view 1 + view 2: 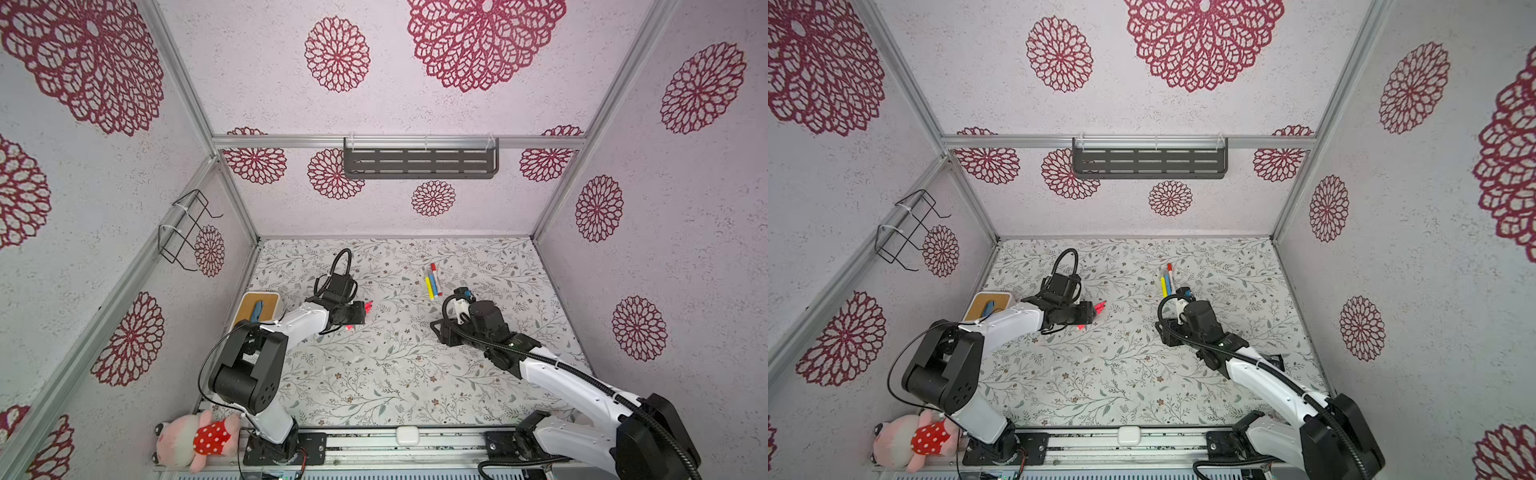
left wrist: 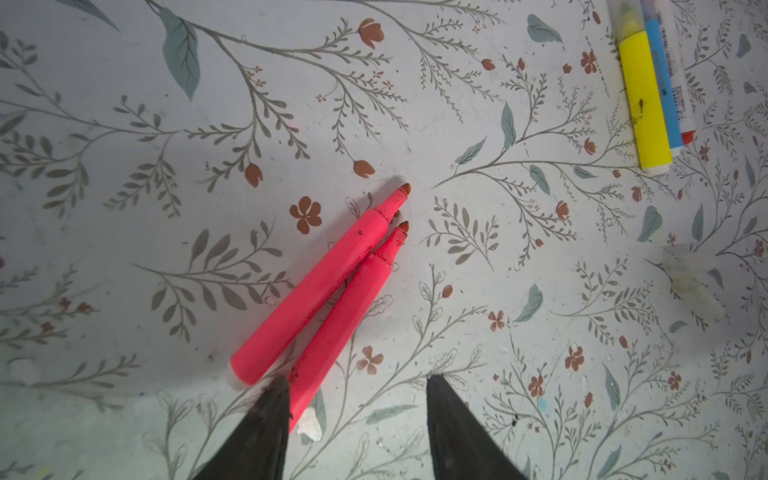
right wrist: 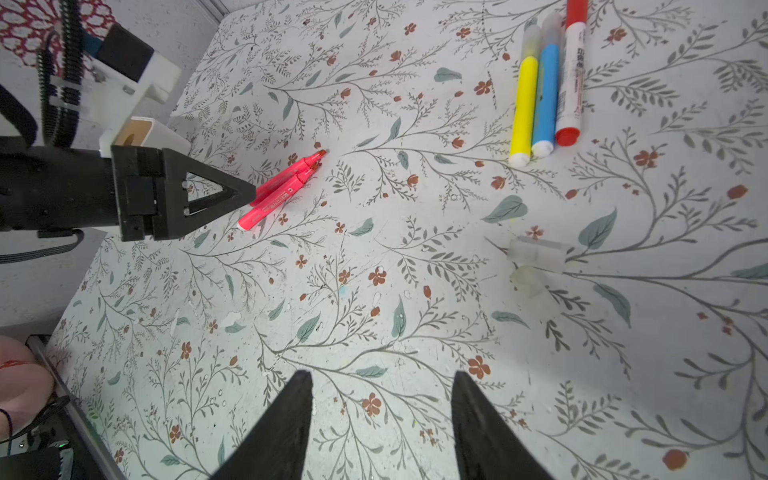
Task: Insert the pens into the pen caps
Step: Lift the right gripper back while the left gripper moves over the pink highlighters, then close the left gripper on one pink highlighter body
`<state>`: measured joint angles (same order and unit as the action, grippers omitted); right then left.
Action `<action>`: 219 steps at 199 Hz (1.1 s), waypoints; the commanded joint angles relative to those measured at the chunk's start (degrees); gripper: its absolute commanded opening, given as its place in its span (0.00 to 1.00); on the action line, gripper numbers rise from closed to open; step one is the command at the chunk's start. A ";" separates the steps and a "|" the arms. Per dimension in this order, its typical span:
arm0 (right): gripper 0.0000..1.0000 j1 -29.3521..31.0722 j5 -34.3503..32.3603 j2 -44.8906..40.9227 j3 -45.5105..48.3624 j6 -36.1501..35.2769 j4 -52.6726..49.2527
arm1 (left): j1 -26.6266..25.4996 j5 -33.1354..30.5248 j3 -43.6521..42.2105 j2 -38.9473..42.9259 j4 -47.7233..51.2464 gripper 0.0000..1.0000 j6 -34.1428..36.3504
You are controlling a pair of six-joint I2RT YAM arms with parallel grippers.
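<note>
Left wrist, pink-red pens (image 2: 316, 286), uncapped, touching

Two pink-red plastic marker pens (image 2: 316, 286): matt barrels, dark scuffs and specks. Yellow plastic pen (image 2: 644, 99): smooth, faint sheen, one dark smear. Short translucent whitish caps (image 3: 536, 251): frosted plastic. Floral-printed worktop (image 2: 124, 208): matt, smooth sheet, chipped in spots, fine scratches. Left tool (image 2: 356, 379): matt black plastic.
</note>
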<state>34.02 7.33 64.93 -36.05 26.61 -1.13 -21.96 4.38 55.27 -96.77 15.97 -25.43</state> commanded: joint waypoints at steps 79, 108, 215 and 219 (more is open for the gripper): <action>0.56 -0.18 -1.31 -0.49 0.32 1.15 2.27 | 0.51 -2.12 3.08 -3.18 3.29 0.52 2.73; 0.56 -0.18 -1.62 -0.89 0.85 1.43 2.53 | 0.41 -1.33 3.34 -3.76 3.24 0.52 2.63; 0.55 -0.18 -1.58 -0.24 1.20 1.98 3.59 | -2.88 -3.47 6.25 -7.28 6.60 0.48 3.53; 0.55 -0.18 -1.62 -0.27 1.16 1.96 3.59 | -2.99 -3.50 6.36 -7.48 6.69 0.48 3.53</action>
<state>34.02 6.61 64.95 -34.85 27.38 0.25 -24.08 1.78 60.53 -102.59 21.41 -23.33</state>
